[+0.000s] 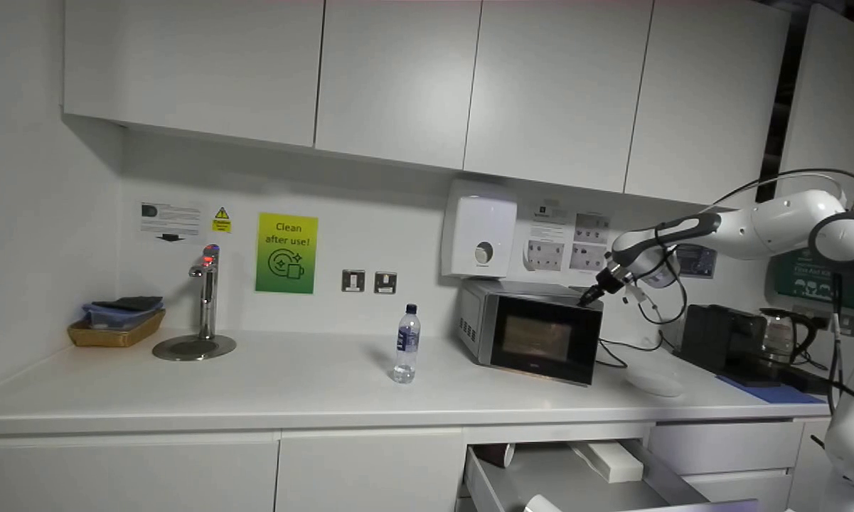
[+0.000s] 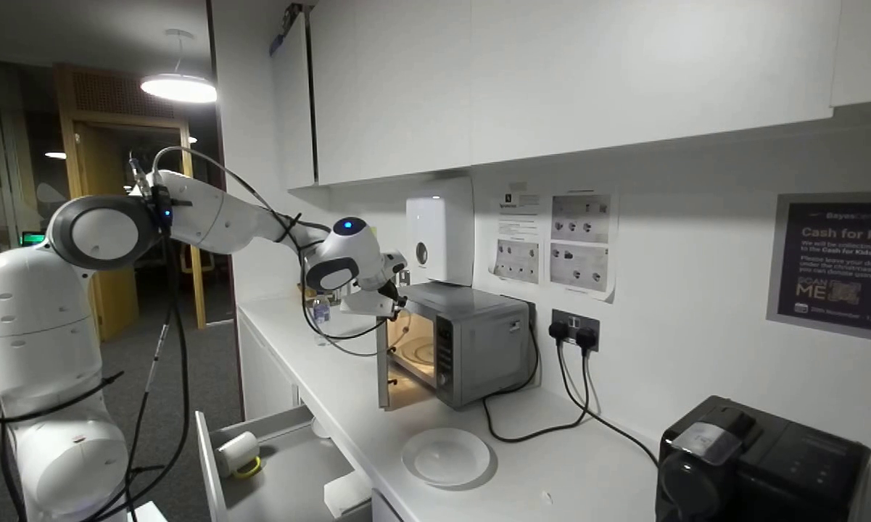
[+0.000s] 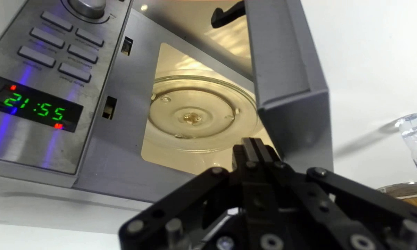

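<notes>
The grey microwave (image 2: 489, 355) stands on the counter with its door (image 2: 384, 370) partly swung out. In the wrist view the lit cavity shows a glass turntable (image 3: 205, 113) with nothing on it. My gripper (image 3: 255, 139) is shut, its fingertips pressed together and holding nothing. The fingers sit at the gap between the cavity and the door (image 3: 281, 52), just beside the door's inner side. Whether they touch it I cannot tell. Both exterior views put the gripper (image 1: 589, 296) at the top of the door. A black latch hook (image 3: 227, 14) projects from the door.
A water bottle (image 1: 407, 348) stands left of the microwave in an exterior view. A white plate (image 2: 446, 457) lies on the counter near a black coffee machine (image 2: 761, 464). Below, a drawer (image 2: 283, 478) is pulled out, holding a mug (image 2: 237, 453) and a white box (image 2: 348, 493).
</notes>
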